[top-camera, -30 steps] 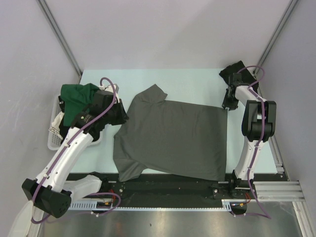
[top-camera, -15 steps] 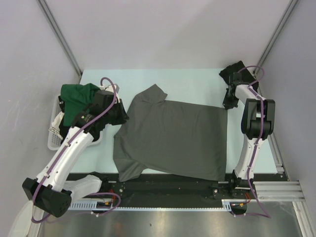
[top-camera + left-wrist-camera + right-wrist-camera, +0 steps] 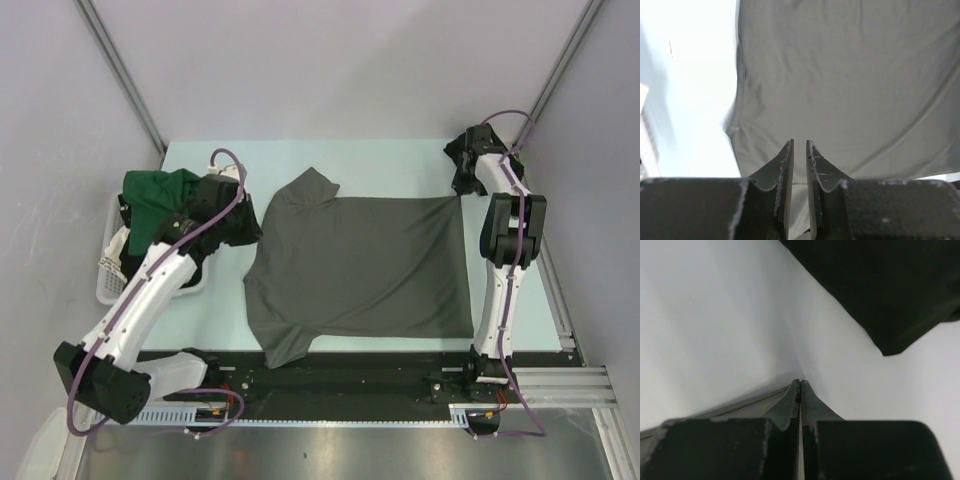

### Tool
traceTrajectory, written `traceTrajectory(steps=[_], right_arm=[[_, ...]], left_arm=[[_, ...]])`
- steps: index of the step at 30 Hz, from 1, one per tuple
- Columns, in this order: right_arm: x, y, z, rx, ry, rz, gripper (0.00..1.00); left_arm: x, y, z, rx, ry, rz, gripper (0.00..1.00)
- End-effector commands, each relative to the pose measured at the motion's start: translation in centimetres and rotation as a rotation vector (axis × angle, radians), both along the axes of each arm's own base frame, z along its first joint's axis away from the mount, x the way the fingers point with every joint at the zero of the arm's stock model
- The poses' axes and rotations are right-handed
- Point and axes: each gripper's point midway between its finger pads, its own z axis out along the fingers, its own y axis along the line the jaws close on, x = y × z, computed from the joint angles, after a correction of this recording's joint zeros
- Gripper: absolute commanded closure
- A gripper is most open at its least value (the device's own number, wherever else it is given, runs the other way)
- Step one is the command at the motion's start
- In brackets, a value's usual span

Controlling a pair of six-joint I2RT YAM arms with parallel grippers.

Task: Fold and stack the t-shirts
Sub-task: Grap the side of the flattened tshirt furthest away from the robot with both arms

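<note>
A charcoal grey t-shirt [image 3: 360, 265] lies spread out on the pale table, collar to the left. At its left edge, my left gripper [image 3: 248, 232] [image 3: 800, 145] is shut and empty, well above the grey cloth [image 3: 850, 75], which shows in the thin gap between the jaws. My right gripper [image 3: 462, 192] [image 3: 800, 382] is shut on the shirt's back right corner, whose hem [image 3: 745, 407] runs off beside the fingers. Behind the right arm at the back right lies a black t-shirt [image 3: 452, 152] [image 3: 890, 290]. A dark green t-shirt [image 3: 155, 195] is draped over the basket.
A white slatted basket [image 3: 108, 272] stands at the table's left edge, beside the left arm. The black rail [image 3: 350, 378] with the arm bases runs along the near edge. Grey walls close in the back and sides.
The grey shirt has slid away from the near edge and its back right corner is pulled taut. The right gripper closed on that corner and moved back; the left arm moved slightly back.
</note>
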Motion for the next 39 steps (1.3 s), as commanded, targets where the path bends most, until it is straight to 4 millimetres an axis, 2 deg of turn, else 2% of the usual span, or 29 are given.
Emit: traceTrajectory(steps=[1, 2, 3, 5, 9, 10, 11, 12, 13, 14, 15, 16, 17, 18, 21, 22, 23, 24, 25, 26, 28, 32, 35, 36, 39], right_arm=[[1.1, -0.9, 0.6, -0.025, 0.004, 0.002, 1.00], [1.1, -0.9, 0.7, -0.021, 0.004, 0.003, 1.00], [1.0, -0.9, 0.5, -0.019, 0.007, 0.006, 1.00], [0.6, -0.7, 0.3, -0.014, 0.018, 0.012, 1.00], [-0.1, -0.7, -0.3, -0.011, 0.038, 0.017, 1.00], [-0.2, -0.6, -0.2, -0.008, 0.037, 0.021, 1.00], [-0.2, -0.6, -0.2, -0.003, 0.037, 0.020, 1.00], [-0.3, -0.5, -0.2, 0.000, 0.039, 0.020, 1.00], [-0.4, -0.5, -0.2, 0.004, 0.040, 0.023, 1.00], [-0.4, -0.5, 0.0, 0.007, 0.035, 0.023, 1.00], [-0.4, -0.4, 0.2, 0.010, 0.031, 0.025, 1.00], [-0.6, -0.4, 0.0, 0.014, 0.038, 0.024, 1.00], [-0.7, -0.4, 0.2, 0.019, 0.035, 0.023, 1.00], [-0.7, -0.3, 0.3, 0.021, 0.033, 0.025, 1.00], [-1.1, -0.2, 0.4, 0.032, 0.035, 0.030, 1.00], [-1.3, -0.1, 0.2, 0.034, 0.041, 0.031, 1.00], [-1.4, -0.2, 0.3, 0.036, 0.038, 0.032, 1.00], [-1.4, -0.2, 0.7, 0.035, 0.030, 0.031, 1.00], [-1.5, -0.2, 0.6, 0.048, 0.028, 0.029, 1.00], [-1.6, -0.1, 0.6, 0.055, 0.029, 0.029, 1.00], [-1.5, 0.2, 0.8, 0.078, 0.018, 0.030, 1.00], [-0.8, 0.8, 1.5, 0.098, -0.002, 0.040, 1.00], [-0.5, 1.2, 2.2, 0.103, -0.015, 0.047, 1.00], [-0.4, 1.5, 2.4, 0.101, -0.019, 0.052, 1.00], [-0.4, 2.2, 3.2, 0.100, -0.034, 0.066, 1.00]], left_arm=[[2.9, -0.8, 2.9, 0.008, -0.091, -0.016, 0.80], [3.5, -0.9, 3.6, 0.011, -0.107, -0.022, 0.80], [4.1, -1.1, 3.1, 0.025, -0.096, -0.026, 0.80], [5.4, -1.2, 3.8, 0.043, -0.133, -0.026, 0.80], [8.9, -1.5, 3.0, 0.090, -0.162, -0.012, 0.80], [10.6, -1.9, 1.4, 0.111, -0.140, -0.018, 0.80], [11.8, -2.3, 1.7, 0.112, -0.151, -0.019, 0.79], [13.0, -2.6, 0.9, 0.122, -0.136, -0.021, 0.76], [14.6, -3.1, -1.8, 0.153, -0.079, -0.031, 0.73], [16.6, -4.0, -0.8, 0.143, -0.105, -0.041, 0.70], [17.8, -4.4, -1.2, 0.152, -0.103, -0.048, 0.64], [19.5, -5.0, -4.4, 0.172, -0.050, -0.067, 0.61], [21.4, -6.1, -2.7, 0.131, -0.093, -0.081, 0.60], [22.8, -6.6, -2.9, 0.111, -0.104, -0.076, 0.58], [27.2, -7.6, -5.5, 0.050, -0.088, -0.045, 0.55], [28.9, -7.9, -4.0, 0.021, -0.133, -0.027, 0.55], [30.0, -7.9, -6.9, 0.025, -0.094, -0.017, 0.55], [30.9, -7.9, -6.9, 0.013, -0.109, 0.001, 0.55], [32.0, -7.9, -6.0, -0.007, -0.144, 0.015, 0.54], [32.8, -7.8, -7.4, -0.012, -0.137, 0.025, 0.54], [34.4, -7.8, -6.6, -0.035, -0.189, 0.053, 0.53], [36.5, -8.3, -7.7, -0.097, -0.233, 0.087, 0.50], [37.4, -9.1, -8.0, -0.147, -0.260, 0.083, 0.49], [37.7, -9.1, -8.6, -0.164, -0.255, 0.098, 0.48], [38.0, -10.6, -8.9, -0.246, -0.246, 0.079, 0.47]])
